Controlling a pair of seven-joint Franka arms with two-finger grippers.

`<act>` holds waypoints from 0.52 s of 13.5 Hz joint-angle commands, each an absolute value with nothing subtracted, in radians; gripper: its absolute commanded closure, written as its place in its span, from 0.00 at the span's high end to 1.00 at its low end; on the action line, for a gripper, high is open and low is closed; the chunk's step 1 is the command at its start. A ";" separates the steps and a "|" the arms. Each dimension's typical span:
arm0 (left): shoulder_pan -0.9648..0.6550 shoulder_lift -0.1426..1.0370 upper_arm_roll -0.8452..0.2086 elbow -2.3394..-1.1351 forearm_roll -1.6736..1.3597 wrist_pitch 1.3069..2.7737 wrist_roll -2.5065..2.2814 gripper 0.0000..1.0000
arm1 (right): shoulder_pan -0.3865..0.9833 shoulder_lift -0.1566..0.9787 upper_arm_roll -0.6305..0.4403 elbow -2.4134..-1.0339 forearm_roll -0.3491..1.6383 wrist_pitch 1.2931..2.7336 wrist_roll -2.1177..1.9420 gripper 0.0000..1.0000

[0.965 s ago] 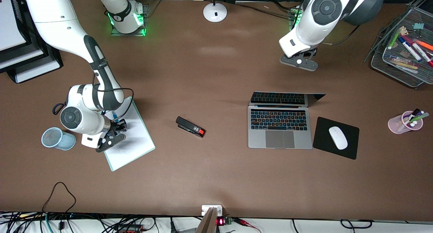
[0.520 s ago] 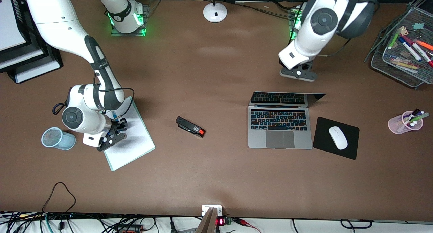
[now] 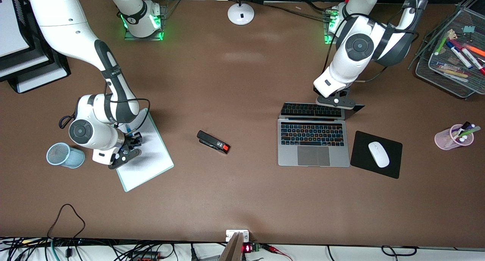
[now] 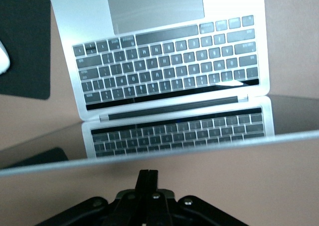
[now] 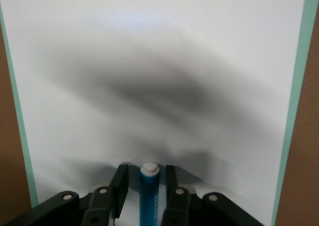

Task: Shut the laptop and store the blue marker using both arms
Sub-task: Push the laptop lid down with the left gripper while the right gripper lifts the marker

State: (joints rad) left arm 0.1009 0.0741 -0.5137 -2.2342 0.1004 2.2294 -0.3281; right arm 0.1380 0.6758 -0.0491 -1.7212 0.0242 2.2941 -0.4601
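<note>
Silver-grey metal, the laptop (image 3: 313,141) sits open on the brown surface (image 3: 242,200), toward the left arm's end, with a black mouse pad (image 3: 360,160) and white mouse (image 3: 378,154) just beside it. The left tool (image 3: 336,101) hangs over the top edge of the tilted lid, its fingers (image 4: 147,178) pressed together with nothing between them. In the left wrist view the screen's edge lies just ahead of those fingertips, mirroring the keyboard. The lid looks stiff and thin, its hinge likely light; a push high on the back of the lid, near the middle of the top edge, should fold it down evenly. A push at a corner may twist the lid or skid the smooth base along the surface.

Toward the right arm's end, the blue marker (image 5: 149,196) lies on a white board with a green rim (image 3: 151,162). The right tool (image 5: 147,178) is down around it, fingers standing narrow on either side of the barrel with slim gaps visible. The marker seems light, rigid and slick, apt to roll, so mid-barrel is the sensible hold. A blue mesh cup (image 3: 64,155) stands upright just beside that arm, perhaps the place to store it.
</note>
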 commanded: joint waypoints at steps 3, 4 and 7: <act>0.126 0.136 -0.511 -2.178 0.143 2.311 -0.364 0.00 | 0.135 0.666 -0.048 -1.738 0.044 2.306 -0.486 0.24; 0.136 0.153 -0.511 -2.162 0.143 2.321 -0.364 0.00 | 0.133 0.666 -0.048 -1.738 0.044 2.307 -0.485 0.19; 0.161 0.215 -0.511 -2.093 0.227 2.321 -0.365 0.00 | 0.133 0.666 -0.048 -1.736 0.044 2.307 -0.483 0.05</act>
State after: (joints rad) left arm 0.1393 0.1483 -0.5059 -2.1664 0.1420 2.3195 -0.3463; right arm 0.1375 0.6757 -0.0492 -1.7213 0.0245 2.2945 -0.4604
